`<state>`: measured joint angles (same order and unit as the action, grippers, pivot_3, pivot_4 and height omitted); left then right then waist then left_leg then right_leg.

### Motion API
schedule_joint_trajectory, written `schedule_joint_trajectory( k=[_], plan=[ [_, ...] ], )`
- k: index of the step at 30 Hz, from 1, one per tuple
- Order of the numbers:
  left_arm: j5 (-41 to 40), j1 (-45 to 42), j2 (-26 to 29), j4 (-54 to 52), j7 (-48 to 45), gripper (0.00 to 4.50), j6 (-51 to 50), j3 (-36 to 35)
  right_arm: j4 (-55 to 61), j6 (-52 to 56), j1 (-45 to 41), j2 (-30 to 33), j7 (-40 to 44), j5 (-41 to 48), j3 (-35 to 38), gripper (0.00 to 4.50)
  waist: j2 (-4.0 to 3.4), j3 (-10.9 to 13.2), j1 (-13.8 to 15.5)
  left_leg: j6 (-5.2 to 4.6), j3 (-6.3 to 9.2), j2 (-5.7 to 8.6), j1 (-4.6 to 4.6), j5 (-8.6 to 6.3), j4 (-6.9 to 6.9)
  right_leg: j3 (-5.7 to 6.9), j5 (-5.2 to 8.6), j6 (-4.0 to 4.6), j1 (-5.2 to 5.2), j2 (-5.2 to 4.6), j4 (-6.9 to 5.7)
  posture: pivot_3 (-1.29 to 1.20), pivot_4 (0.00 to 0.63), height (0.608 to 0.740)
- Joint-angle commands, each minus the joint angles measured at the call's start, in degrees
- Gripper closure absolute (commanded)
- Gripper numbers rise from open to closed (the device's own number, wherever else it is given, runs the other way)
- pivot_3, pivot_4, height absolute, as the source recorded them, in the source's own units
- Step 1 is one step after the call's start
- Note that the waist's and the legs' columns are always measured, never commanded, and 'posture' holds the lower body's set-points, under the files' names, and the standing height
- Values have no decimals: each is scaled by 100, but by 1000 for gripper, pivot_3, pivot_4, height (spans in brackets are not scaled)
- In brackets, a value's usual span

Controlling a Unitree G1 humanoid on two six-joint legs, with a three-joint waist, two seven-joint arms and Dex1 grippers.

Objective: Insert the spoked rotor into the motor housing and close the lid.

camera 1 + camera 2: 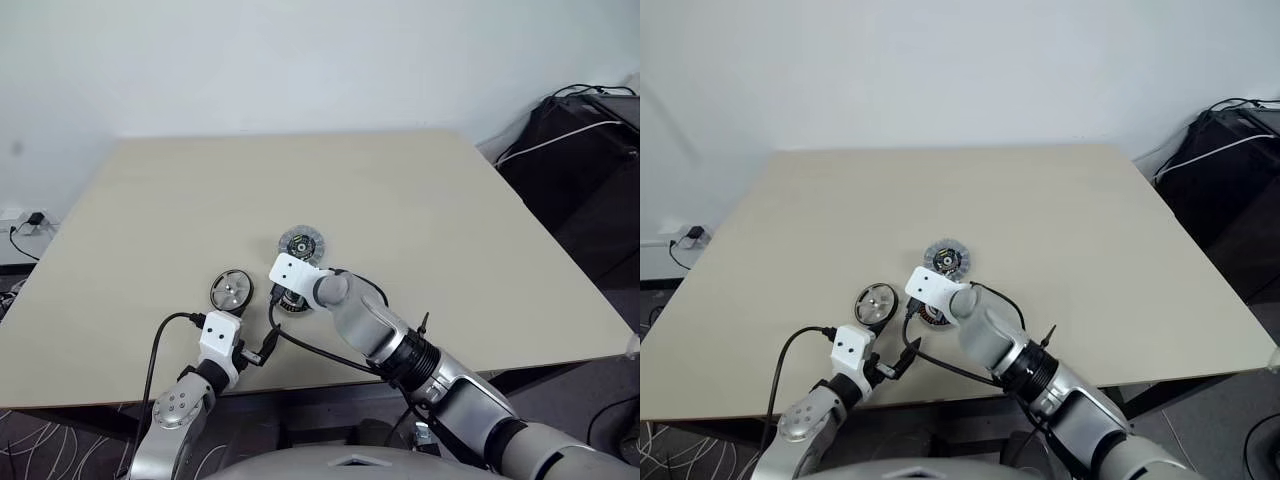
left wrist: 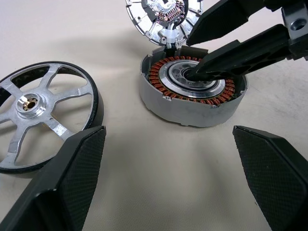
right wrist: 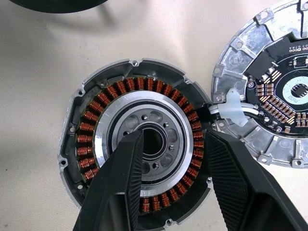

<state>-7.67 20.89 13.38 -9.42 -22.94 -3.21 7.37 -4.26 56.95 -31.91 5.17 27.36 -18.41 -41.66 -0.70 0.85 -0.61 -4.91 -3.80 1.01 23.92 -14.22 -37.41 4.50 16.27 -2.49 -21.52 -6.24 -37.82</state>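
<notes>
The motor housing (image 3: 96, 125), a ring of copper windings around a silvery centre, lies on the table near the front edge. My right gripper (image 3: 173, 139) is part open over it, one finger in the centre bore and the other at the outer rim. Touching the housing on its far side, the lid (image 3: 274, 91) lies with its circuit face up. The spoked rotor (image 2: 38, 115) lies flat to the left of the housing (image 2: 192, 91). My left gripper (image 2: 168, 132) hovers wide open and empty near the table's front edge, facing both parts.
A short white-sleeved cable (image 3: 236, 108) joins the lid to the housing. The beige table (image 1: 400, 190) stretches bare beyond the parts. Dark equipment with cables (image 1: 590, 140) stands off the table's right side.
</notes>
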Motion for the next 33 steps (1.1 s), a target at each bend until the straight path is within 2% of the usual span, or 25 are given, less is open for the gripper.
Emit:
schedule_joint_trajectory(
  k=[1, 28, 31, 33],
  plan=[
    [2, -51, -50, -87, 13, 0, 128, 5, -184, 61, -117, -45, -54, 12, 121, 2325, 0, 0, -1, 0, 0, 0, 0, 0, 0, 0, 0, 0, 0, 0, 0, 0, 0, 740],
    [-1, -100, -17, -72, -8, 0, 122, -8, -177, -138, -66, 232, -199, -261, -134, 2325, 0, -1, 10, 1, 0, 3, -1, 0, 0, 0, -1, -1, 1, -3, -1, 0, 0, 740],
    [-3, -109, -21, -59, -2, 0, 120, -16, -174, -172, -44, 238, -203, -278, -145, 2929, 0, 0, 10, 1, 0, 3, -1, 0, 0, 0, -1, -1, 2, -4, -1, 0, 0, 740],
    [-4, -111, -21, -57, 1, 0, 120, -20, -151, -178, -38, 240, -201, -279, -148, 3567, 0, 0, 11, 1, 0, 3, -1, 0, 0, 0, -3, 0, 2, -4, -1, 0, 0, 740]
  ],
)
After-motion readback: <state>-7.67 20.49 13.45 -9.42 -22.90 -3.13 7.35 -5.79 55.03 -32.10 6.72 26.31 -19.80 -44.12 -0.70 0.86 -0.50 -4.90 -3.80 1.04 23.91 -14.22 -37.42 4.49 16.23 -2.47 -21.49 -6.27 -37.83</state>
